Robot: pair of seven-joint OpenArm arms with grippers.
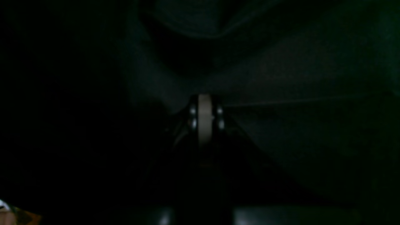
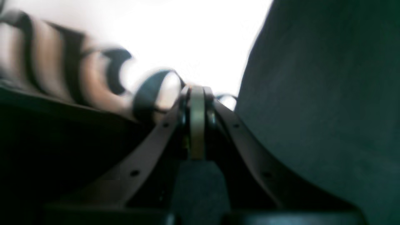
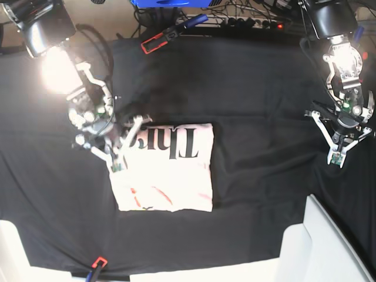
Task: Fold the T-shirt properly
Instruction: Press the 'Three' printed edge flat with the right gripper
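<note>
The pale pink T-shirt [image 3: 167,176] lies folded into a rectangle on the black table cloth [image 3: 258,94], left of the middle, with black "Thr" lettering [image 3: 173,141] showing upside down along its far edge. My right gripper [image 3: 116,167] is shut, with its tip at the shirt's left edge. In the right wrist view the shut fingers [image 2: 197,93] point at the blurred lettering [image 2: 72,78]. I cannot tell whether any cloth is pinched. My left gripper [image 3: 335,160] is shut and empty over bare black cloth far to the right. The left wrist view [image 1: 204,100] is dark and shows only creased black cloth.
A red and black clamp [image 3: 158,40] holds the cloth at the back, and another [image 3: 97,264] sits at the front edge. White boards stand at the front right [image 3: 329,247] and front left [image 3: 12,247]. Cables and a power strip [image 3: 252,20] lie behind the table.
</note>
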